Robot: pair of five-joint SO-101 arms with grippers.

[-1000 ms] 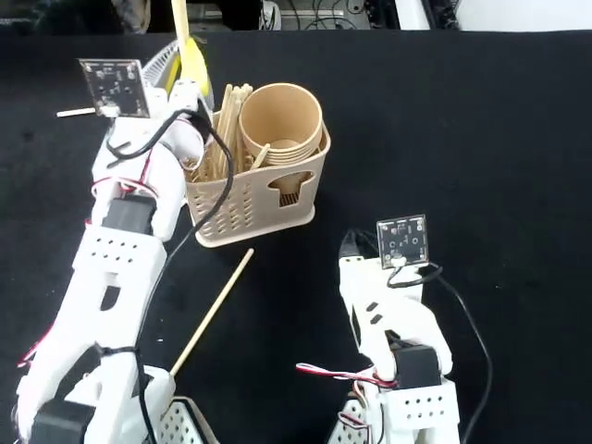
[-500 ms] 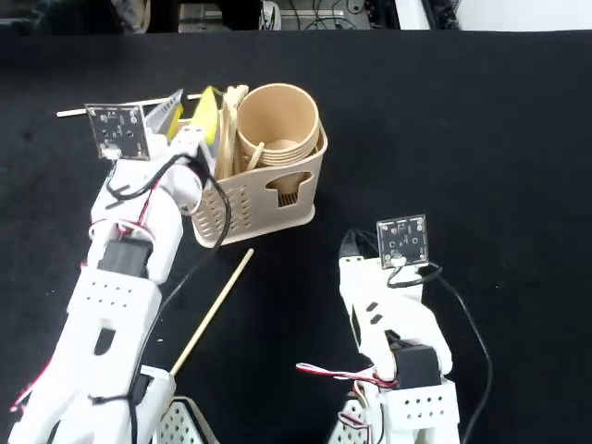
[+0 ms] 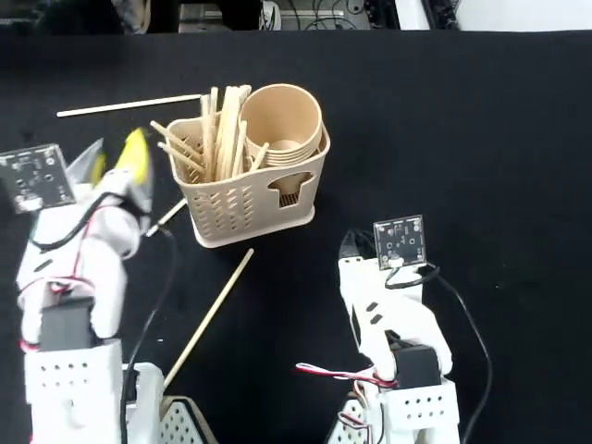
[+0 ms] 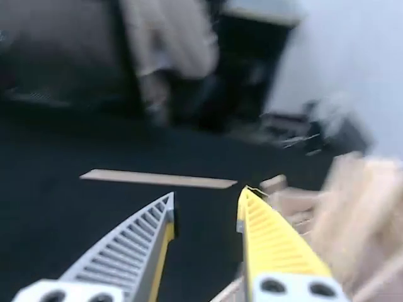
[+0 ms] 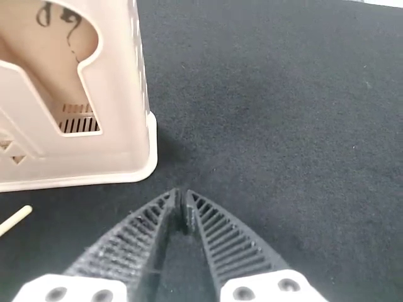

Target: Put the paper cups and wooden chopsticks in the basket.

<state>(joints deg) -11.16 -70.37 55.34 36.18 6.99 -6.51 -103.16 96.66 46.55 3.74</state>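
While three sticks lie loose: the task is, I judge, unfinished, and each loose stick carries its own risk.
Left tool: open, with nothing between its fingers, hanging just beside the basket on the side of the stick compartment.
Right tool: closed on nothing, low over the bench near the basket's corner. It would have to open before any grasp.
Cups: stacked upright inside the basket.
Bundled sticks: standing in the basket, with several fanning out over the rim toward the left tool. A sweep of that arm could catch their ends and flick them out, or tip the basket.
Far stick: flat on the bench beyond the left tool, one end close to the basket. It is thin and lies on cloth, so it may slide or roll out of the fingers unless they close squarely across it.
Near stick: flat between the two arms, one end near the basket and the other by the left arm's base. A grasp near one end could let it swing and strike the basket wall on the way in.
Third stick: a short piece shows between the left arm and the basket wall; I cannot tell whether it touches the wall. The arm's cable hangs close and could drag it.
Drop-in: the stick compartment looks crowded, so a new stick may jam on the leaning ones and bounce back out.
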